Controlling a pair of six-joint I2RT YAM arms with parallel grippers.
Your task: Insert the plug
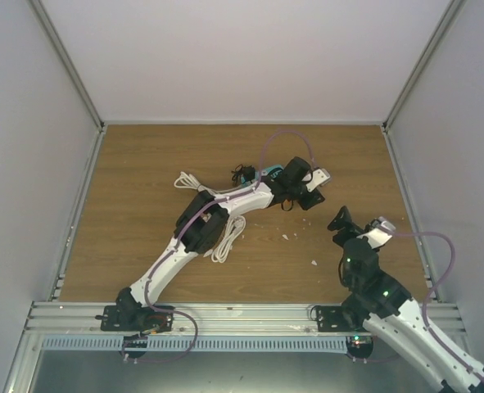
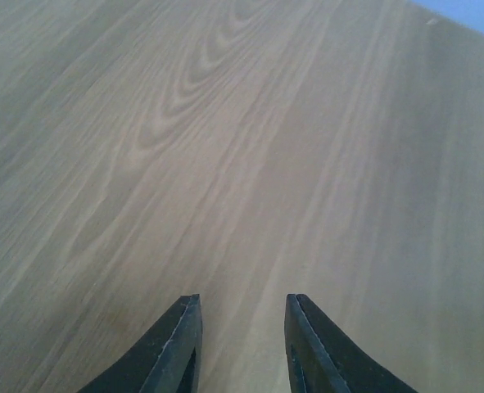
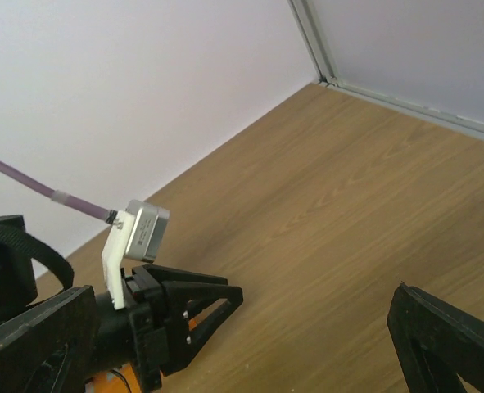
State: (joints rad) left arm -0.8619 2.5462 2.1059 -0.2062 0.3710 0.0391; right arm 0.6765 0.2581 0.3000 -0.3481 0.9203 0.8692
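Observation:
A small black plug (image 1: 242, 173) with a dark lead lies on the wood table, beside a teal part (image 1: 269, 173) half hidden under my left arm. A white cable (image 1: 228, 237) loops near the left arm's elbow, and one end (image 1: 182, 178) lies further back. My left gripper (image 1: 307, 198) is open and empty, to the right of the plug. In the left wrist view its gripper (image 2: 242, 307) shows only bare wood. It also shows in the right wrist view (image 3: 188, 315). My right gripper (image 1: 340, 228) is wide open and empty (image 3: 254, 311), near the right front.
Grey walls with metal posts enclose the table (image 1: 143, 246) on three sides. Small white crumbs (image 1: 314, 263) lie in front of the left gripper. An orange part with a thin wire (image 3: 102, 381) shows under the left gripper in the right wrist view.

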